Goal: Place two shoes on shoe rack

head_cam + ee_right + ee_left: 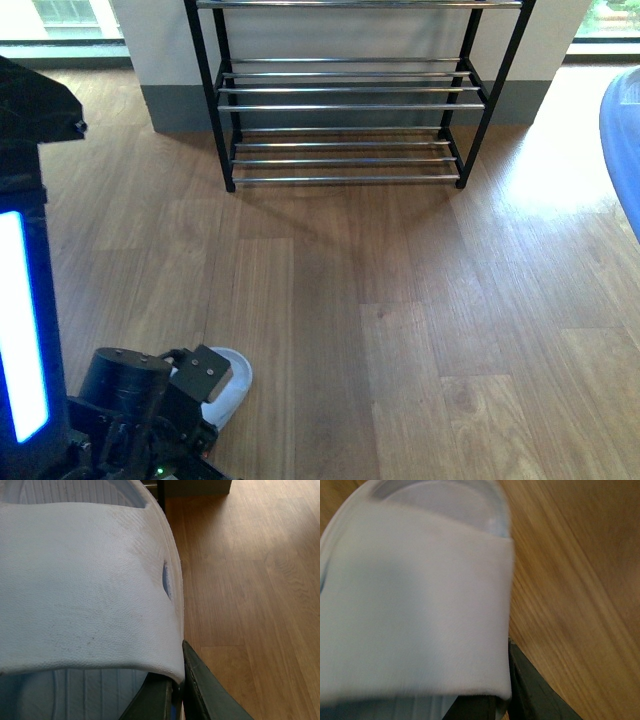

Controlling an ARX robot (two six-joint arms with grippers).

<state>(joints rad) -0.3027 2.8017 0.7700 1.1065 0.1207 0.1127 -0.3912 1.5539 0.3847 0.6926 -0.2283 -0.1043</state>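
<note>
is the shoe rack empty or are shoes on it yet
Empty as far as shown: the shoe rack has only bare rods on its middle and bottom tiers; the top tier is mostly cropped.

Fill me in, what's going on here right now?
The right gripper is clamped on the side of one pale blue one-strap rubber slide, held up off the wooden floor. The left gripper straddles the edge of the matching slide low by the floor; that view is blurred, so its grip is unclear. The black-framed shoe rack with chrome rods stands ahead, no shoes on its visible tiers.
</note>
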